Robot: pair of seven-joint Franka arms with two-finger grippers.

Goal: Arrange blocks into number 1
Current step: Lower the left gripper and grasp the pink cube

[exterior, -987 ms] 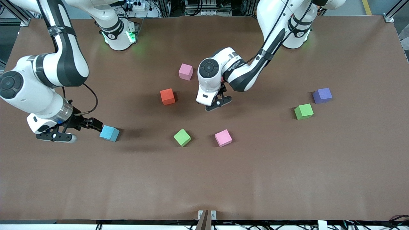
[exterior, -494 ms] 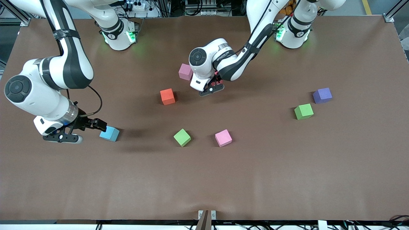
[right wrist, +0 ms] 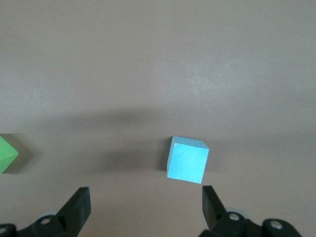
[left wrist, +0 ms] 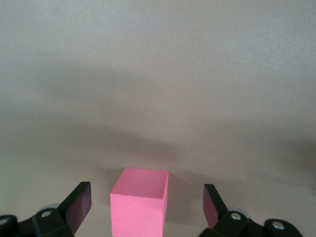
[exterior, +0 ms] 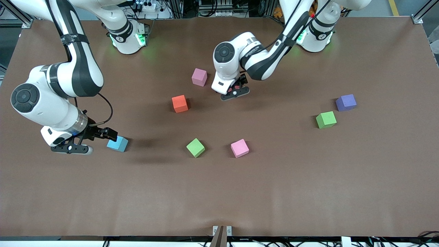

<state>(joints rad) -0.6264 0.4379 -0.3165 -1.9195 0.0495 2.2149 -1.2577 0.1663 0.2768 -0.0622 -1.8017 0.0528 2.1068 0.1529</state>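
**Entry: both grippers closing on blocks, none yet gripped**

Change, left gripper: a second ago low over bare table near the middle; since then drawn farther from the front camera, first toward the light pink block, then back a little toward the left arm's end. Now poised over a bright pink block, which is almost hidden under the hand in the front view. Fingers spread wide, one on each side of the block with a clear gap both ways; nothing held.

Change, right gripper: crept toward the blue block at the right arm's end. Fingers wide apart, block just ahead of the tips and turned slightly askew to them; nothing held.

Meaning for the task: probably two pickups being lined up at once. No line of blocks formed yet; the figure 1 not begun.

Other blocks, all loose and well apart:
- orange block, nearer than the light pink one
- green block and pink block, side by side, nearer still
- second green block and purple block, toward the left arm's end

In the way: little. Light pink block near the left hand, likely worth minding on the descent. Skew of the blue block a possible cause of a twisted grip.
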